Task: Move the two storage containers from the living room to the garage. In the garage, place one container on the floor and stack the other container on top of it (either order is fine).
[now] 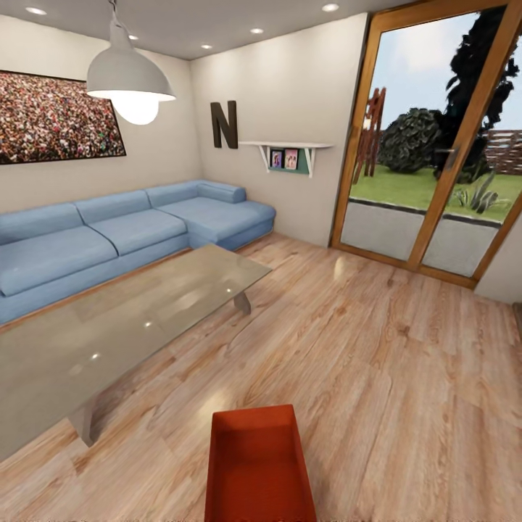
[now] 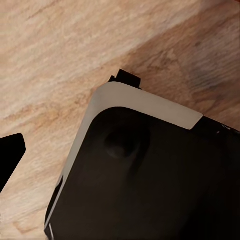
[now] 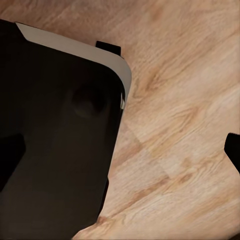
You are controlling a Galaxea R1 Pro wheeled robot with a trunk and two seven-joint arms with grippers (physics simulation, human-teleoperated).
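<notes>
One orange-red storage container stands lidless and empty on the light wood-plank floor of the living room, right at the bottom centre of the head view. My left gripper hangs over the wood planks and the robot's black base; one dark fingertip sits at the frame's edge, so the fingers are spread wide, holding nothing. My right gripper hangs the same way, open and empty, with a fingertip at the opposite edge.
A long glass coffee table stands left of the container, and a blue corner sofa lies behind it along the wall. Wood-framed glass doors are at the far right. Open plank floor stretches to the right. The robot's black base lies under both wrists.
</notes>
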